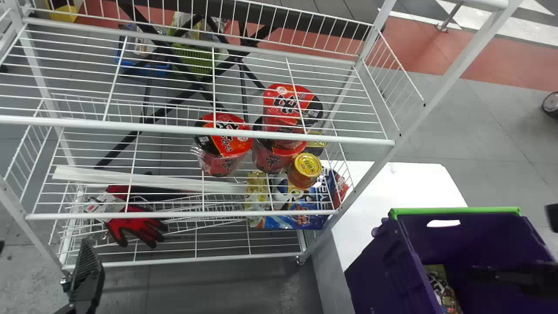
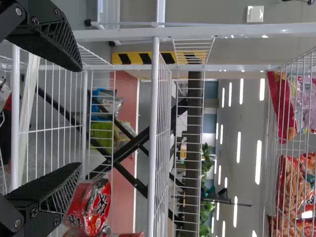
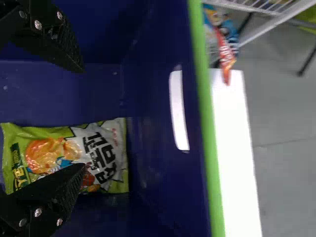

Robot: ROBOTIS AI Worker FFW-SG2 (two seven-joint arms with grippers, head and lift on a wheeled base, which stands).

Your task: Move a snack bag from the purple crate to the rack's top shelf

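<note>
Snack bag (image 3: 104,154) lies in purple crate (image 1: 379,274), pickup step. Right hand (image 3: 84,118) wide open, empty; should center over it, then close.

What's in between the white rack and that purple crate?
A bare stretch of flat white surface lies between the rack and the purple crate, as the head view shows.

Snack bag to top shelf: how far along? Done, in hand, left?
Done: right hand is inside the purple crate, open at the snack bag. In hand: nothing, the bag lies in the crate. Left: grasp, lift out, place on the rack's top shelf. Packets sit high on the rack; can't tell if this job put them there.
</note>
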